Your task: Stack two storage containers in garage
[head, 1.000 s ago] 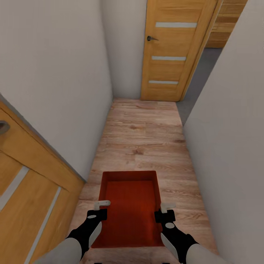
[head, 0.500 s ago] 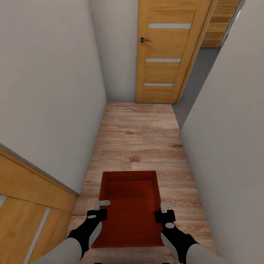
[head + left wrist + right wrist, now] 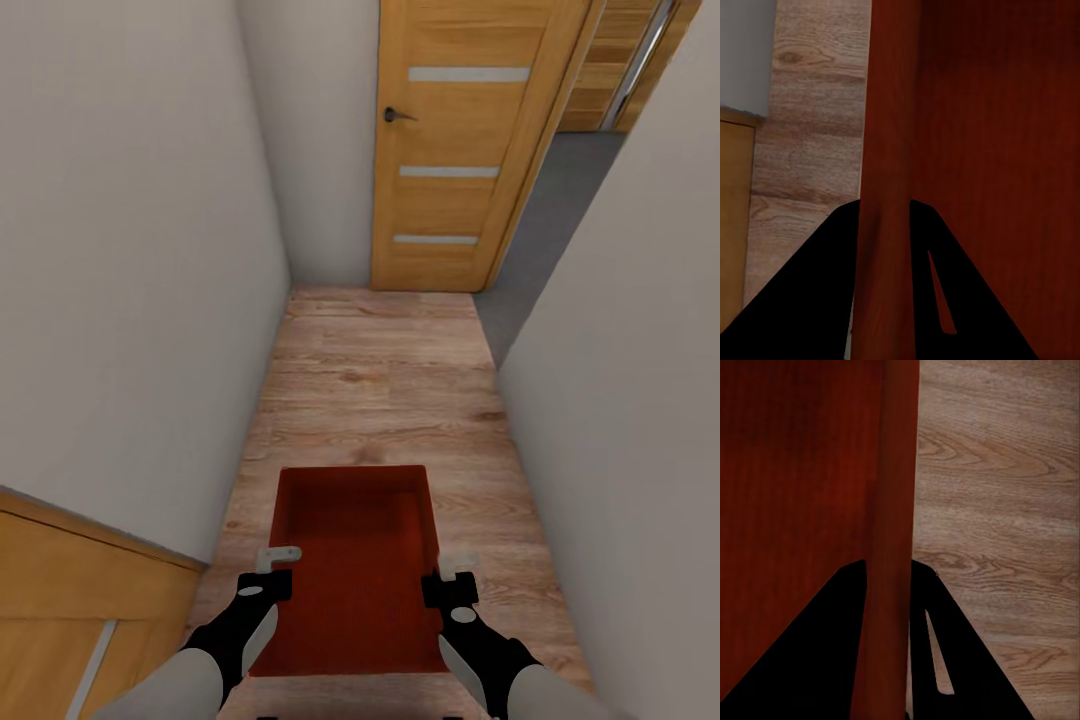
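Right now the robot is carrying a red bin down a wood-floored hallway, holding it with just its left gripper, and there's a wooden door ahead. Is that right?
Not quite: both grippers hold the red bin. The head view shows the left gripper on one side wall and the right gripper on the other. The wood floor and the wooden door ahead are right.

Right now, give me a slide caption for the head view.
Both end effectors, left and right, grip a red bin by its side walls, carrying it down a narrow wood-floored hallway toward an open wooden door.

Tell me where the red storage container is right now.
In the head view the storage container is held low and centred over the wood-plank floor of a narrow hallway, the left gripper on one side wall, the right gripper on the other.
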### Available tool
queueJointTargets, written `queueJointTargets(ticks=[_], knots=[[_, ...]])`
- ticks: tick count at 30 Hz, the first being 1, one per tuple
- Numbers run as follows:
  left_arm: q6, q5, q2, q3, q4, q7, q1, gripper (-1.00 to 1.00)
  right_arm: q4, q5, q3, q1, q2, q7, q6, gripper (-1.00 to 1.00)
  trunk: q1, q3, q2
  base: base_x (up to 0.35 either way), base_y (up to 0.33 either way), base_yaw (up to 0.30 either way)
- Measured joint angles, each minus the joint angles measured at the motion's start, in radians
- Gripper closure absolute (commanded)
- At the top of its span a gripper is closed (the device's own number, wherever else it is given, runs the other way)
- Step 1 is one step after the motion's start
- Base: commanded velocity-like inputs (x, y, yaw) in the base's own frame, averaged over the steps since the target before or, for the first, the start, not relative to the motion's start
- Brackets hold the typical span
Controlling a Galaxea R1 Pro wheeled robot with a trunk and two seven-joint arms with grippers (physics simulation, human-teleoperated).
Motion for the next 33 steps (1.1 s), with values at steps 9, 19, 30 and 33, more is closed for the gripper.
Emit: queueJointTargets(ticks=[9, 19, 30, 33], knots=[[0.000, 0.000, 0.000, 0.000, 0.000, 0.000, 0.000, 1.00, 0.000, -0.001, 0.001, -0.001, 0.000, 0.000, 0.000, 1.00, 0.000, 0.000, 0.000, 0.326, 0.000, 0.000], [0.000, 0.000, 0.000, 0.000, 0.000, 0.000, 0.000, 1.00, 0.000, -0.001, 0.001, 0.000, 0.000, 0.000, 0.000, 1.00, 0.000, 0.000, 0.000, 0.326, 0.000, 0.000], [0.000, 0.000, 0.000, 0.000, 0.000, 0.000, 0.000, 1.00, 0.000, -0.001, 0.001, 0.000, 0.000, 0.000, 0.000, 1.00, 0.000, -0.002, 0.000, 0.326, 0.000, -0.018], [0.000, 0.000, 0.000, 0.000, 0.000, 0.000, 0.000, 1.00, 0.000, -0.001, 0.002, 0.000, 0.000, 0.000, 0.000, 1.00, 0.000, -0.004, 0.000, 0.326, 0.000, -0.078]])
